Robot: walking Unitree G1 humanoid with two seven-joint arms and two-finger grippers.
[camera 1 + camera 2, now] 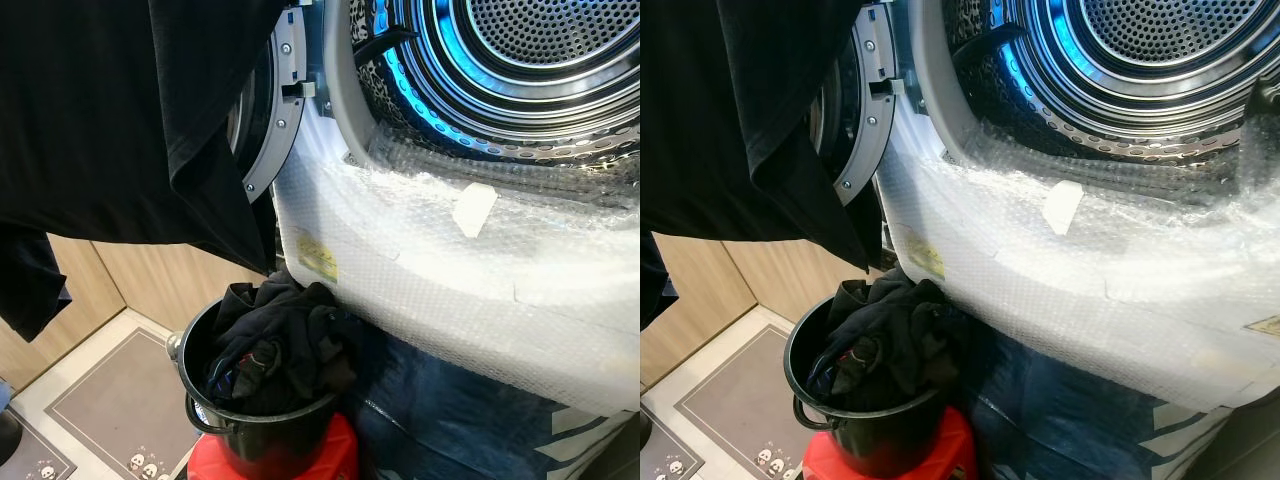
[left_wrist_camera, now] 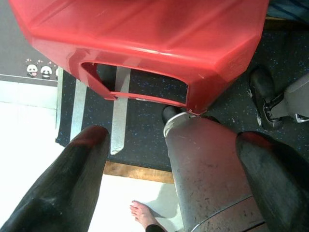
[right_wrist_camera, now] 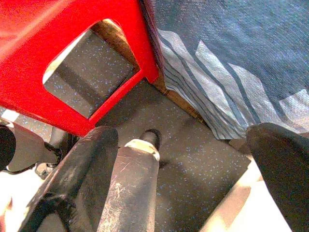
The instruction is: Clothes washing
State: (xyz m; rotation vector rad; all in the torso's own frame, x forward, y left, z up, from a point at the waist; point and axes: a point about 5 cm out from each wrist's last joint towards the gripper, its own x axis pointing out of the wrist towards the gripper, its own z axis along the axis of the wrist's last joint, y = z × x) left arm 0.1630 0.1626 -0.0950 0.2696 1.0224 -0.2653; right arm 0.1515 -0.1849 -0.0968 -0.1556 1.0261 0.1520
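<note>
From the head views, the washing machine's drum (image 1: pixel 540 50) stands open, its front wrapped in bubble wrap (image 1: pixel 450 270). A black garment (image 1: pixel 120 130) hangs across the upper left, partly hiding the open door (image 1: pixel 275 110). Below, a black bucket (image 1: pixel 250 425) heaped with dark clothes (image 1: pixel 275 350) sits on a red stool (image 1: pixel 890 450).

Left wrist view: the left gripper (image 2: pixel 183 179) hangs low beside the stool, fingers wide, holding nothing. A person's bare foot (image 2: pixel 142 215) is near.

Right wrist view: the right gripper (image 3: pixel 188 179) likewise spread and empty.

The perched bucket could tip if nudged.
</note>
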